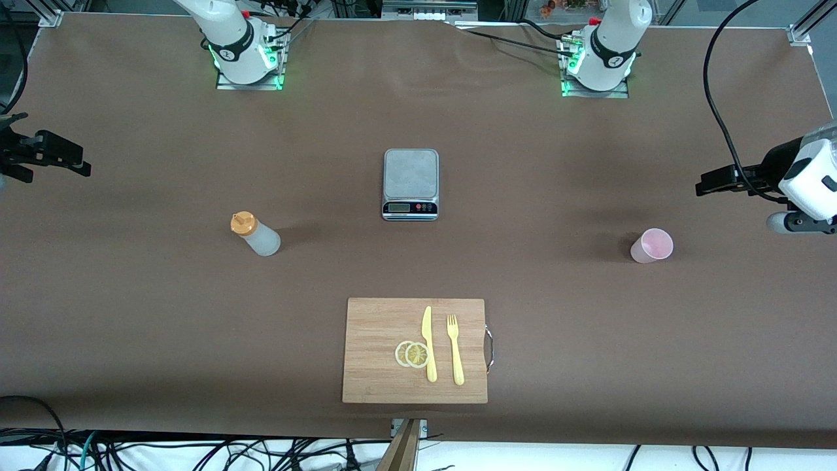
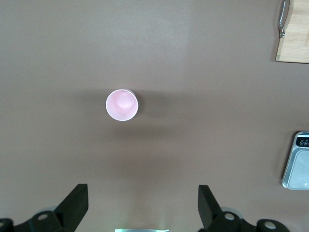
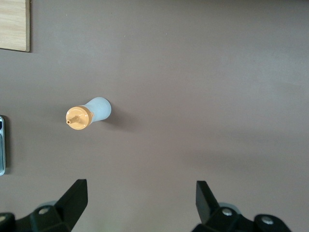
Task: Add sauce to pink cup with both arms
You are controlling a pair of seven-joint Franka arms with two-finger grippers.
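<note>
**Both arms parked wide, nothing gripped yet**

Jaws first: the left gripper (image 2: 142, 208) is spread wide with nothing between its fingers, hanging high over the table's left-arm end, and the pink cup (image 2: 121, 105) stands upright on the brown table (image 1: 131, 314) below it. The right gripper (image 3: 140, 205) is just as wide and just as empty, over the right-arm end, with the sauce (image 3: 89, 114) upright beneath, orange cap up.

Moving outward, the scale (image 1: 410, 183) sits mid-table between the two, and nearer the front camera lies a cutting board (image 1: 379, 366) carrying a knife (image 1: 428, 343), fork (image 1: 455, 350) and lemon slices (image 1: 412, 354).

The risks from here: that cup looks light and tapered, so an off-centre closing finger could tip or skate it. The bottle is soft, and too firm a pinch may squirt sauce early
</note>
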